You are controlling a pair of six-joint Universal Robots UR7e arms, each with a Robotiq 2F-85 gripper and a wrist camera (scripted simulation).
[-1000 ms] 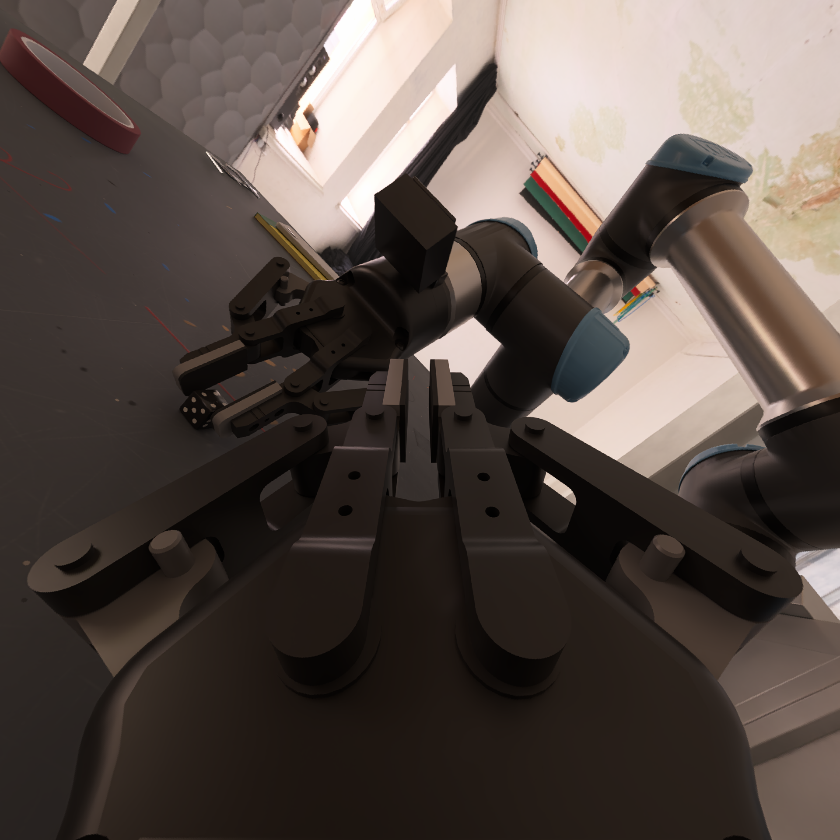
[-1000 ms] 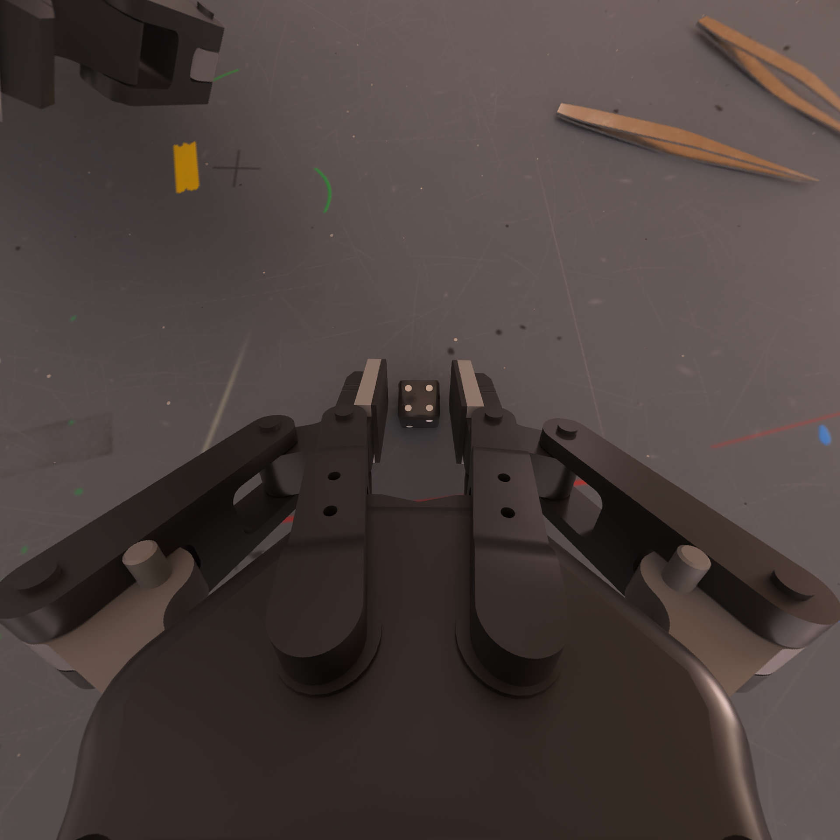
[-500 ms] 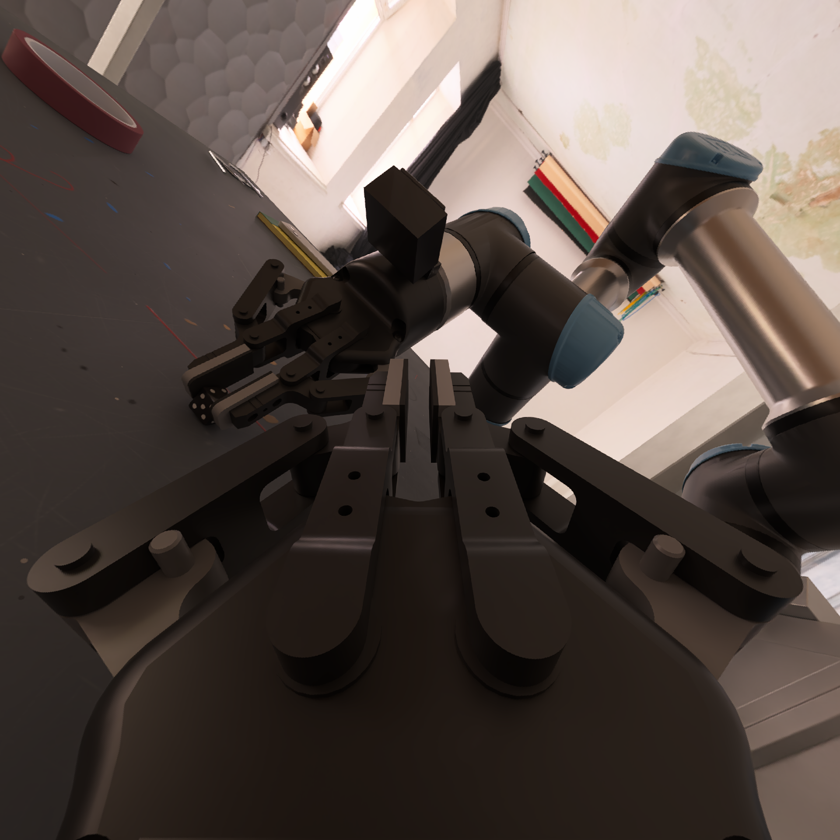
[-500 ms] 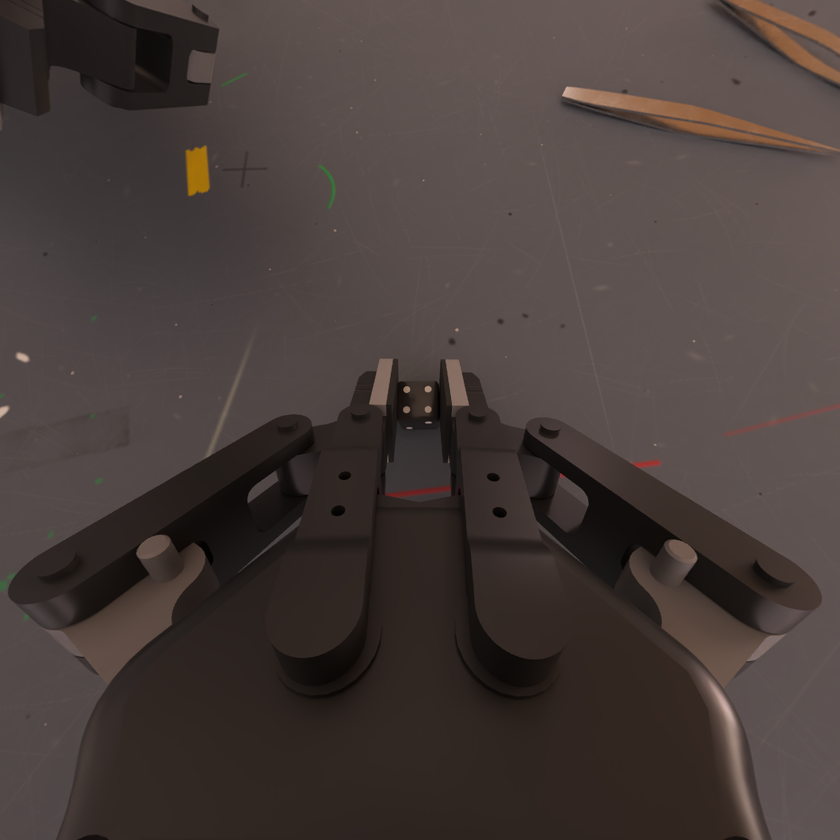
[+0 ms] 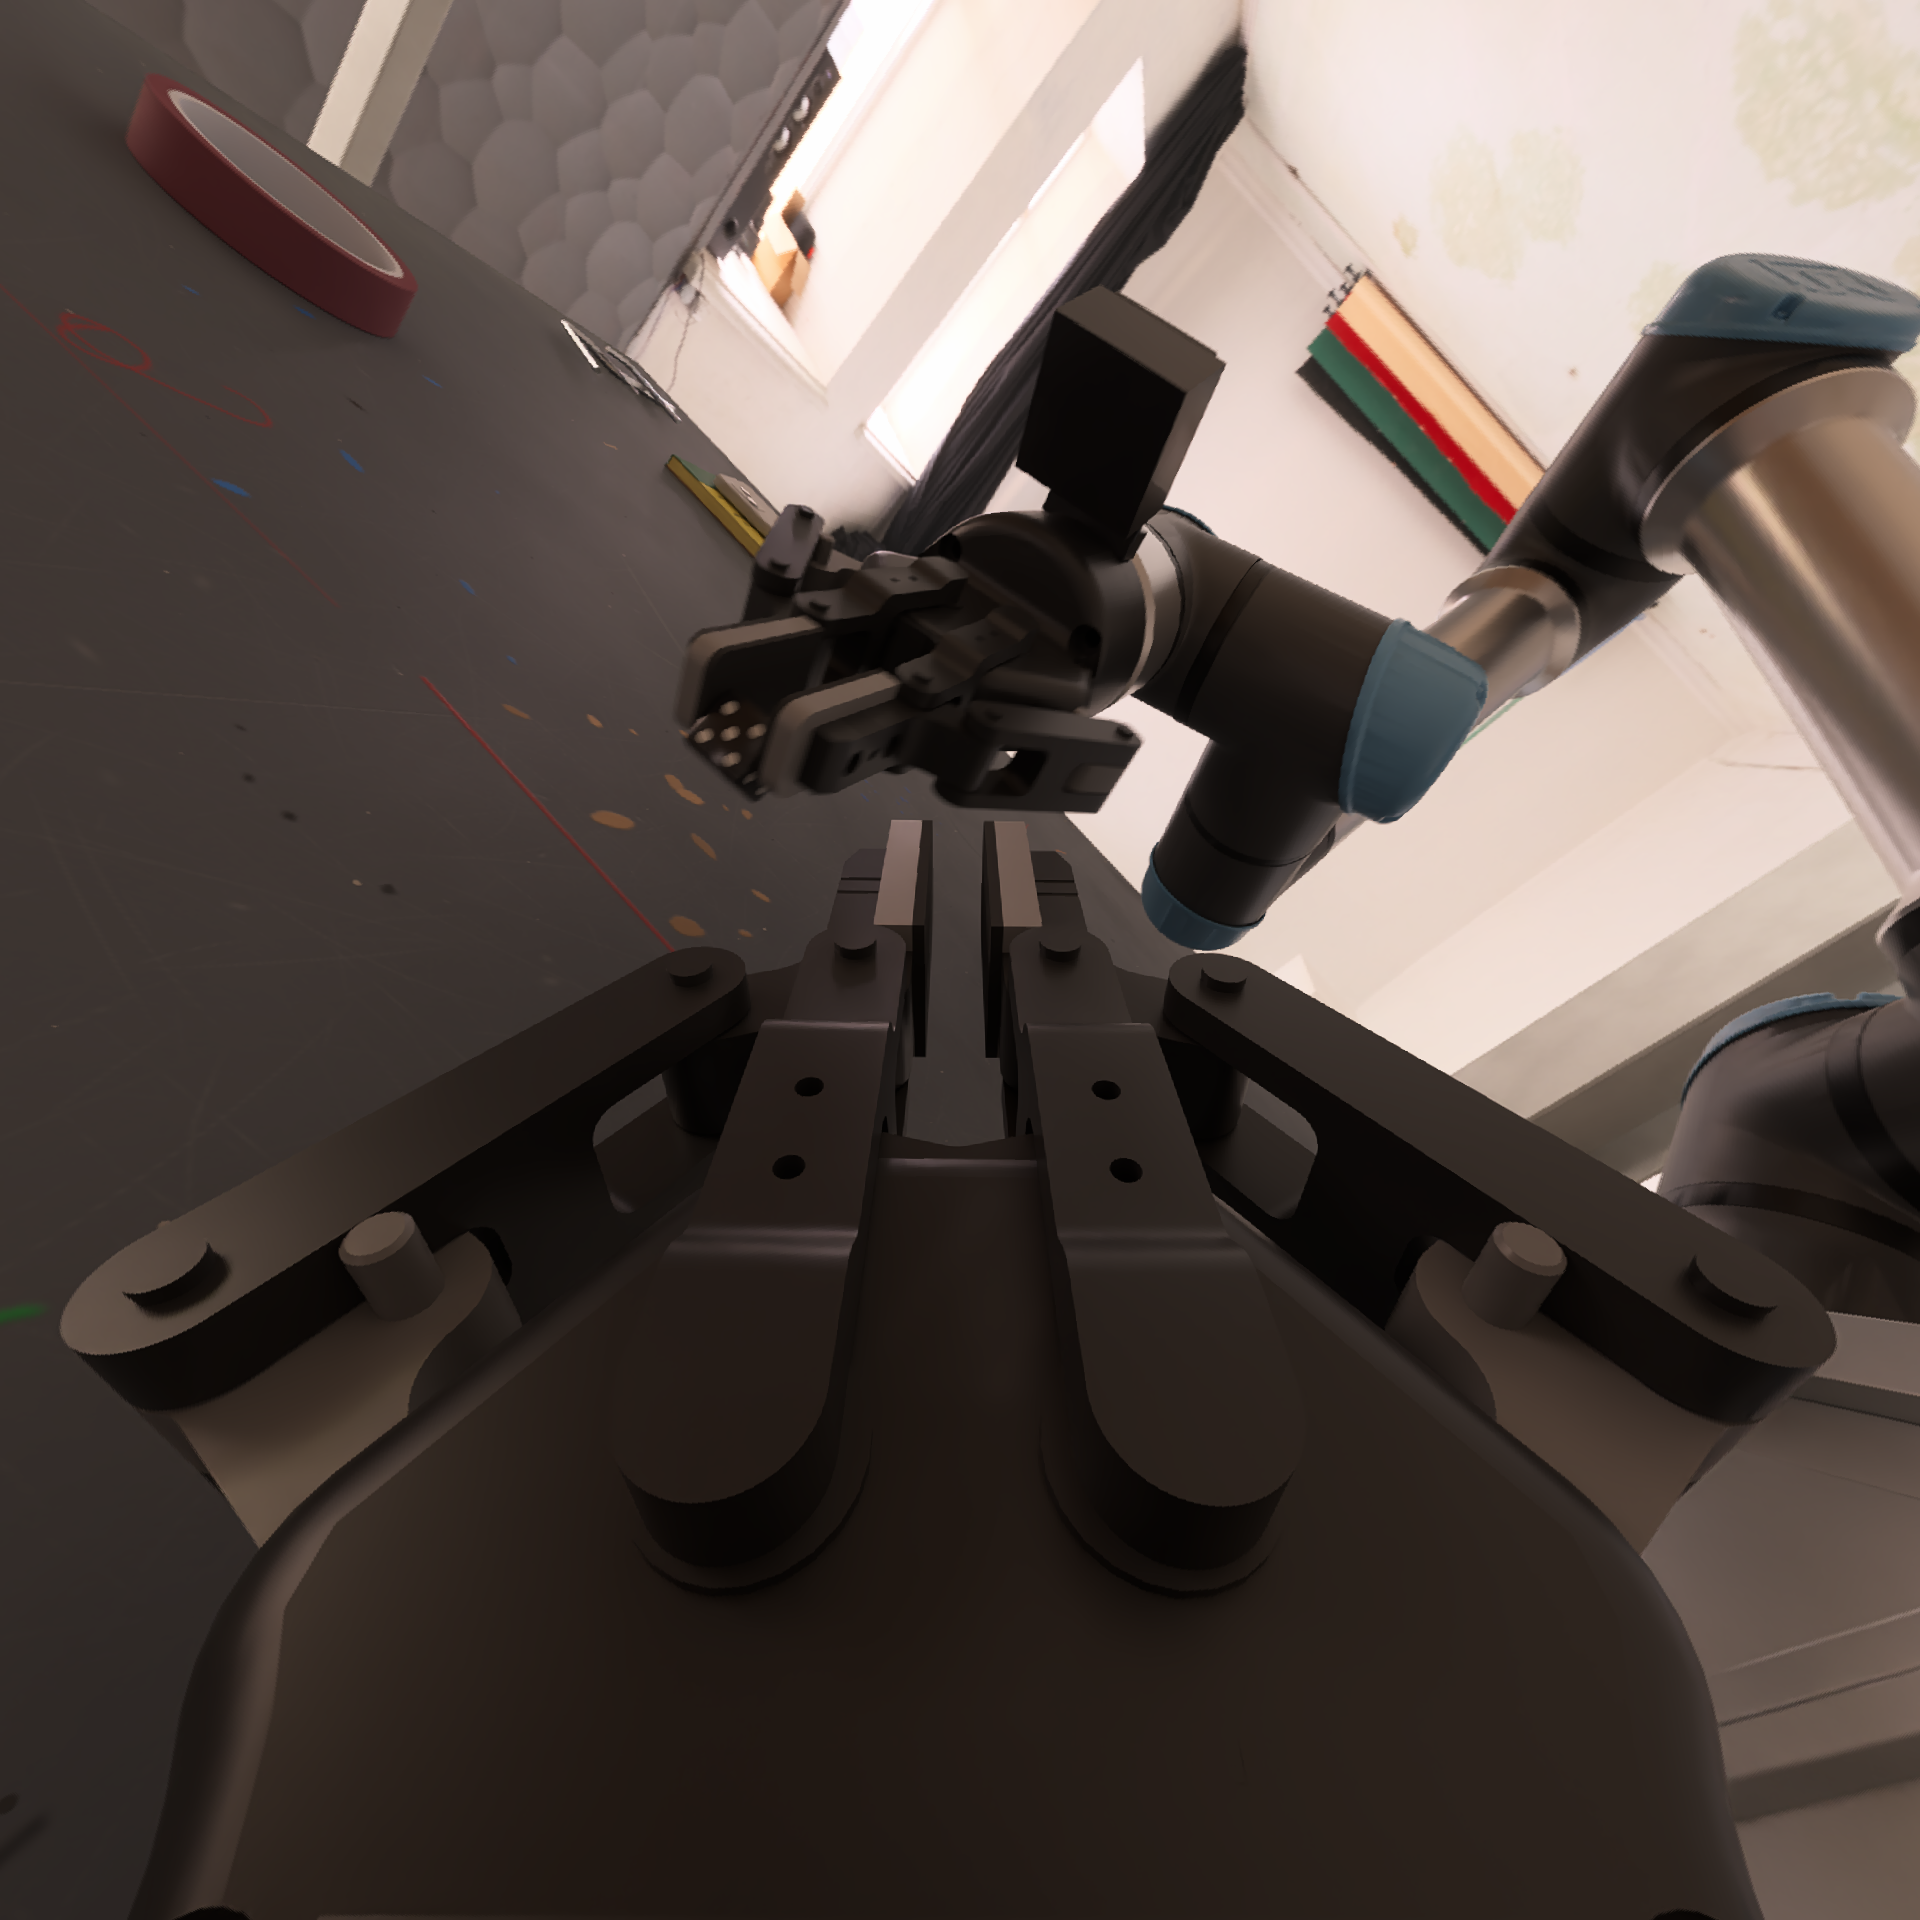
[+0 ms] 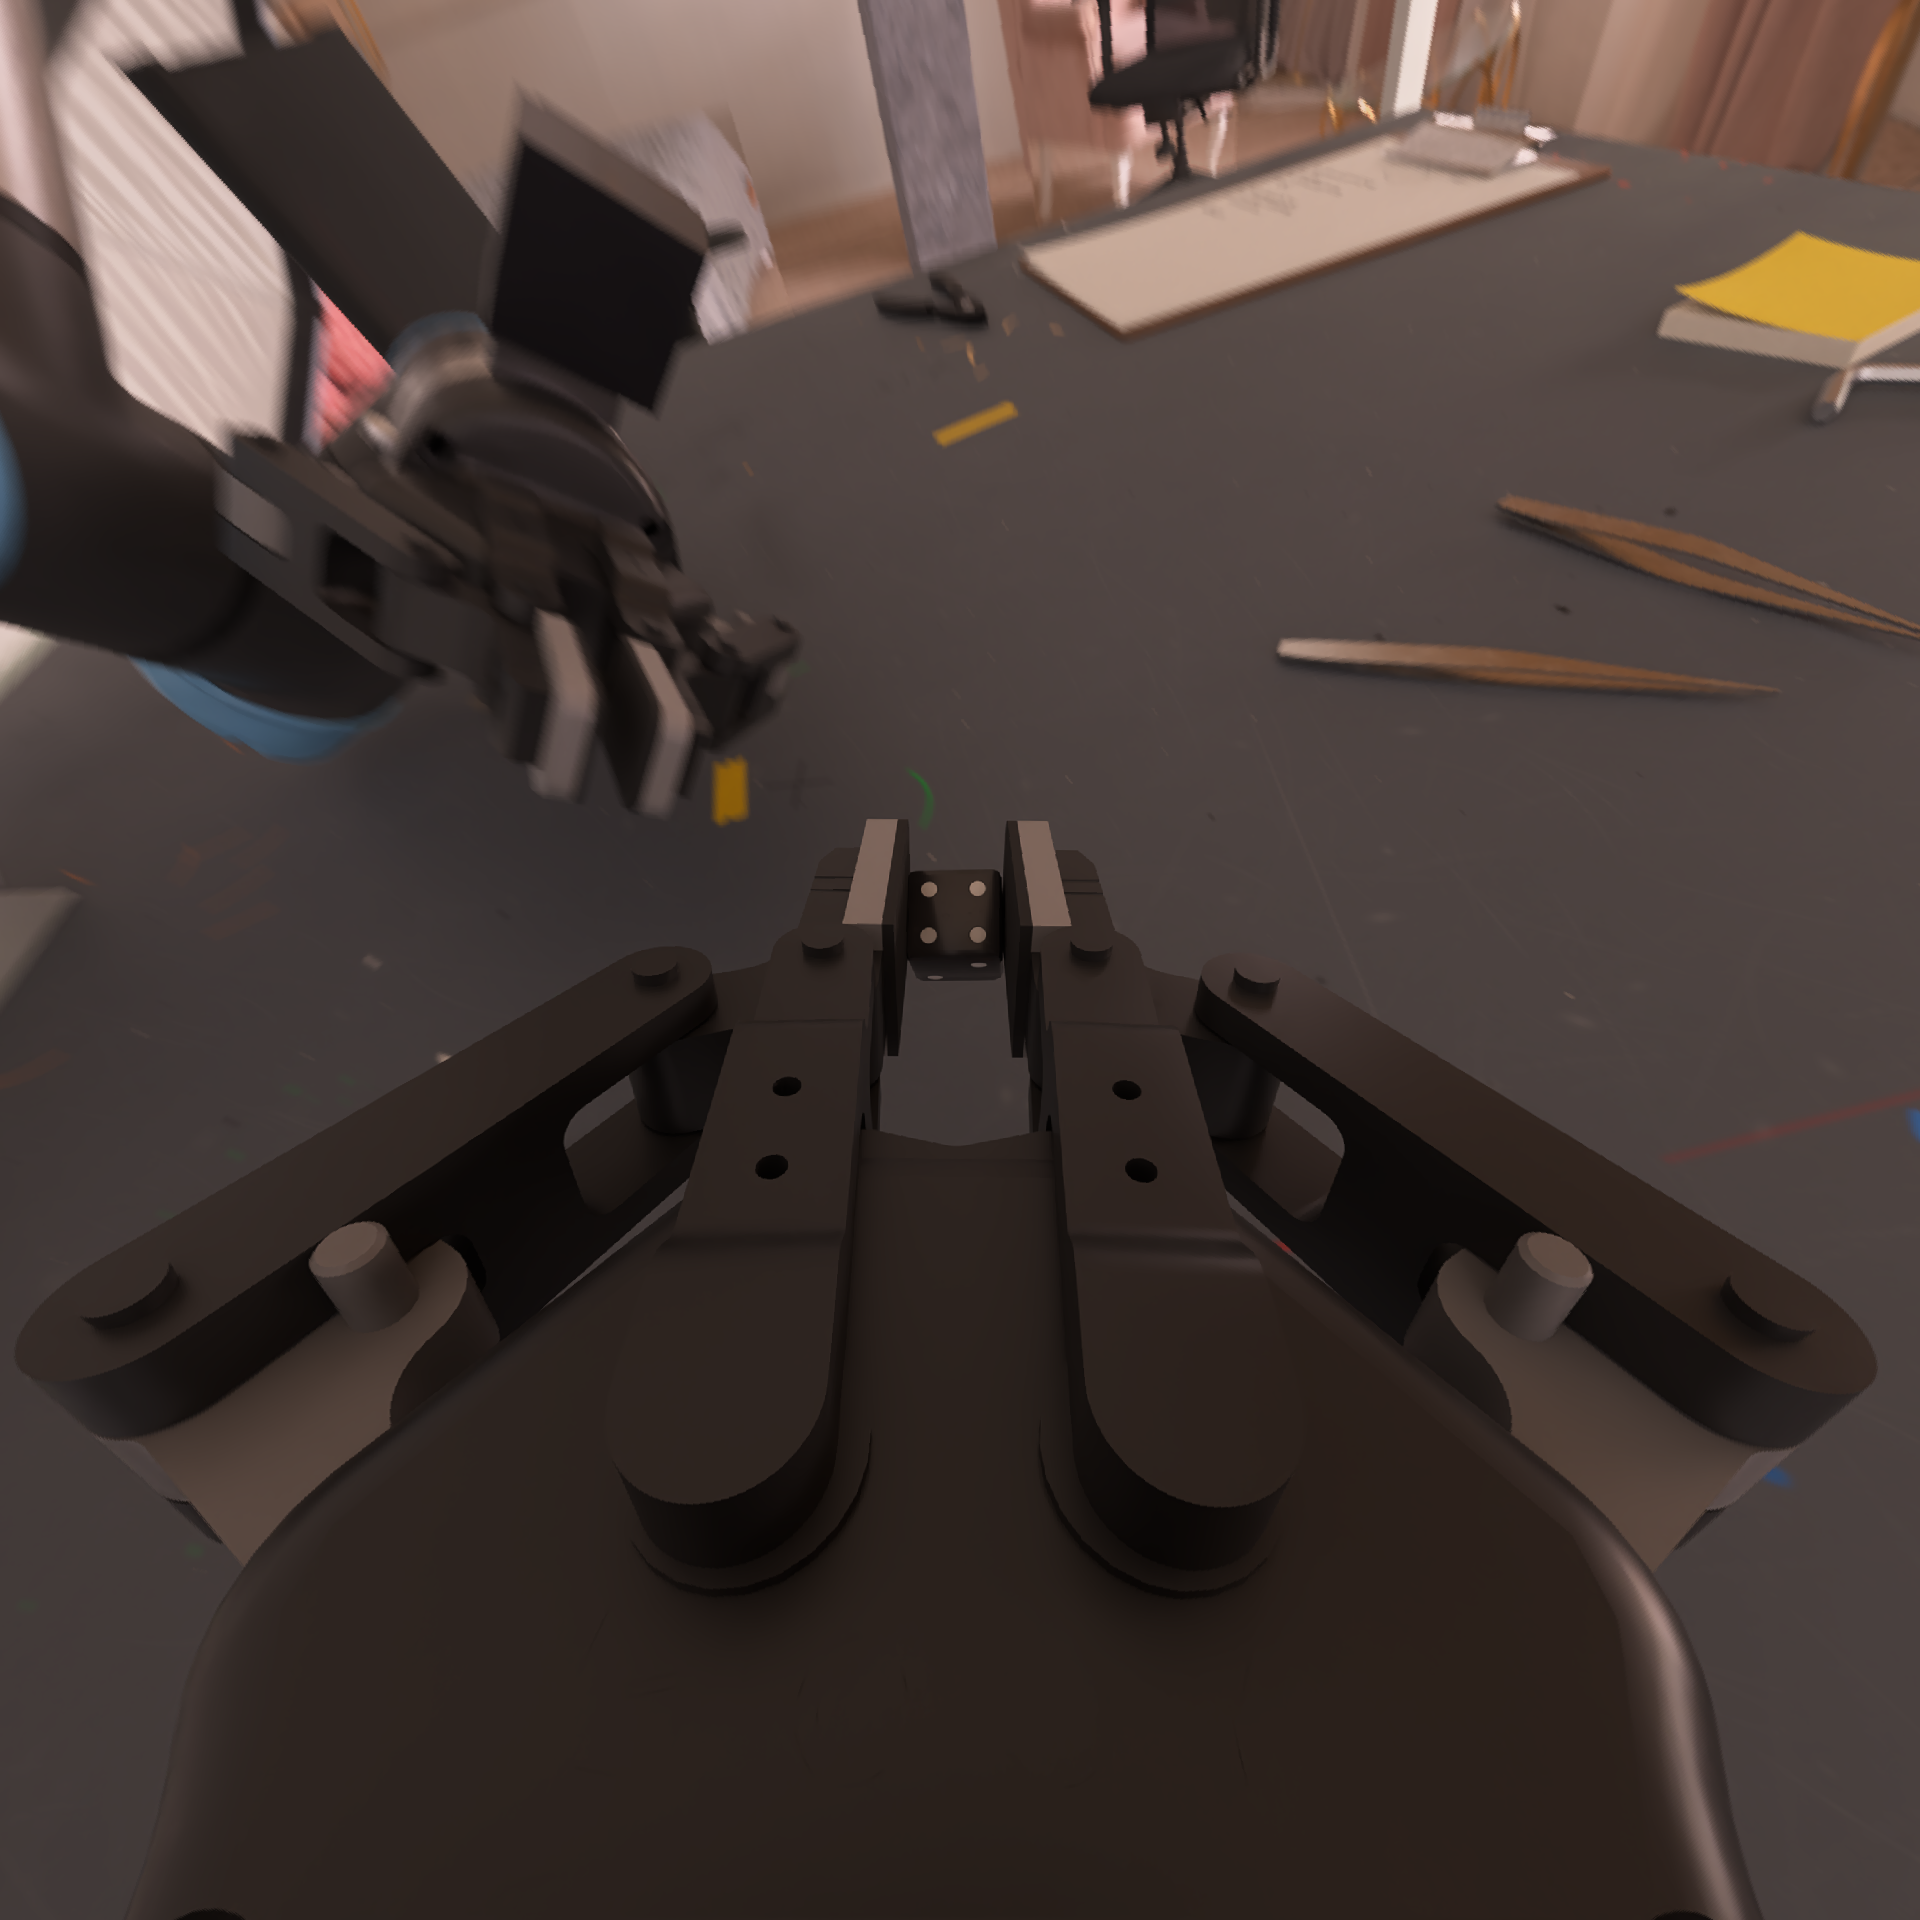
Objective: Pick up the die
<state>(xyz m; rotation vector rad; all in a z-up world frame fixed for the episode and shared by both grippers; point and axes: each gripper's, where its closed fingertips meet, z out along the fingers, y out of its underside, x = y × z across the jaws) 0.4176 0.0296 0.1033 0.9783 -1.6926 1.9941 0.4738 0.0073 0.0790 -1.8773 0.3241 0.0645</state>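
In the left wrist view, the left gripper (image 5: 958,873) sits at the lower centre of the frame with its two fingers almost together and only a thin empty slit between them; it holds nothing. Above it, in the middle of the frame, the right gripper (image 5: 753,727) has the black die (image 5: 727,732) pinched between its pads. One second ago the die was lying on the dark table (image 5: 312,644) with the pads still apart around it; now it appears clear of the surface, and the right arm has turned more sideways. A red tape roll (image 5: 265,208) lies far off in the upper left. In the right wrist view, the right gripper (image 6: 958,899) is narrow, both pads touching the sides of the die (image 6: 956,923), whose four-dot face looks at the camera. Earlier this view looked straight down at the table; now it shows much of the room, with the tweezers (image 6: 1538,665) at the right edge and the other gripper blurred at the left. I judge that the grasp succeeded and the lift is under way.
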